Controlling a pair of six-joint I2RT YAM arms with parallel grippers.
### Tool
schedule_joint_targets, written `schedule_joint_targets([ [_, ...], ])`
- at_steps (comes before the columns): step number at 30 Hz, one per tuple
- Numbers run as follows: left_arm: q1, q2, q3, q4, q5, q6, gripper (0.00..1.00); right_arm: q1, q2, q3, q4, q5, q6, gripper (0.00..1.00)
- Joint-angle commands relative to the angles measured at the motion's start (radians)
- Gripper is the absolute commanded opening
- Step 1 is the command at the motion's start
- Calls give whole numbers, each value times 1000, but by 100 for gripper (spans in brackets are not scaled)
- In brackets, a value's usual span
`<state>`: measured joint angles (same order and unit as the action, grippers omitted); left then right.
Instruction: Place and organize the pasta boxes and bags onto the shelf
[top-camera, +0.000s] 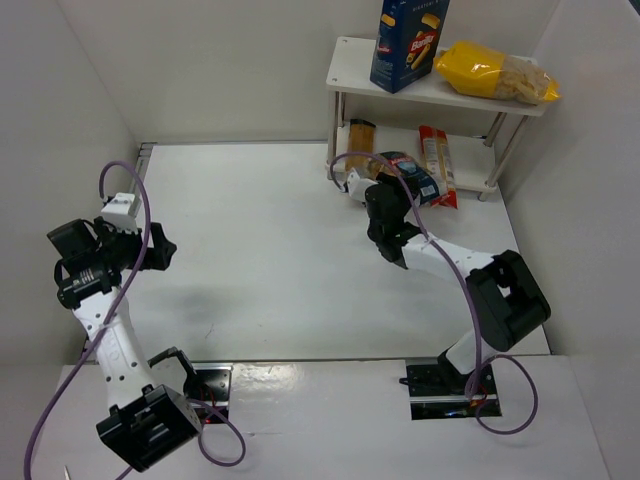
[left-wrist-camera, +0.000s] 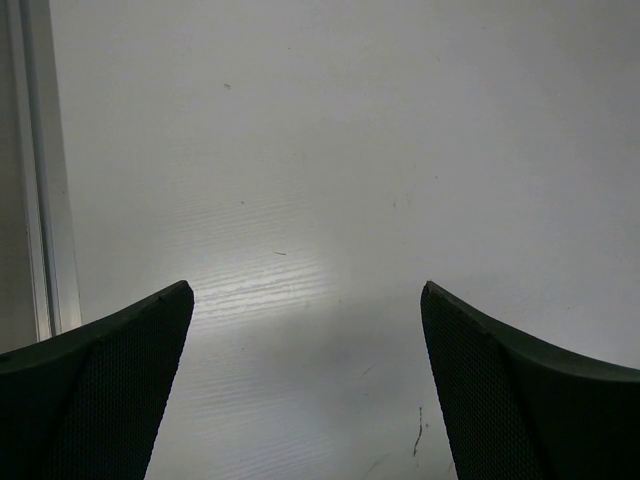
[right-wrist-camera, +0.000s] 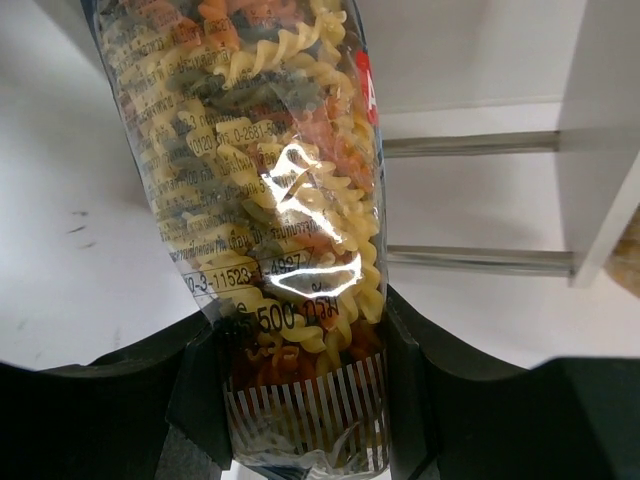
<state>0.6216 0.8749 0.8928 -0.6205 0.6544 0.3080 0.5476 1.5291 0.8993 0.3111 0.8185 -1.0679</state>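
Pasta in a clear bag (right-wrist-camera: 290, 200) is pinched between the two fingers of the right gripper (right-wrist-camera: 298, 325), close to the low board of the white shelf (top-camera: 350, 55). A blue box (top-camera: 408, 40) and a yellow bag (top-camera: 495, 72) sit on the top board. An orange pack (top-camera: 361, 138) and a red pack (top-camera: 437, 165) lie on the low one. The left gripper (left-wrist-camera: 308, 290) is wide open over the table (top-camera: 260, 250), far from the shelf.

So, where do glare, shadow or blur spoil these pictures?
Right wrist view: white glare streaks on the pasta bag hide part of its print. Left wrist view: a pale sheen on the table between the tips of the open left claw. Top view: even light, one faint shadow beside the left arm.
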Motion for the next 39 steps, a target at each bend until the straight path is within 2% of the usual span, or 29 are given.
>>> schedule_joint_targets([
  [1, 7, -17, -5, 24, 24, -7, 100, 6, 11, 9, 428, 117, -161, 0],
  [7, 7, -39, -5, 24, 24, -7, 100, -3, 81, 44, 516, 117, -247, 0],
  [17, 7, -57, -5, 24, 13, -17, 100, -84, 217, 145, 595, 94, -293, 0],
  [24, 50, -57, -5, 24, 33, -17, 100, -135, 281, 254, 586, 85, -283, 0],
  [39, 70, -57, -14, 24, 53, 2, 100, -162, 404, 337, 577, 67, -254, 0],
])
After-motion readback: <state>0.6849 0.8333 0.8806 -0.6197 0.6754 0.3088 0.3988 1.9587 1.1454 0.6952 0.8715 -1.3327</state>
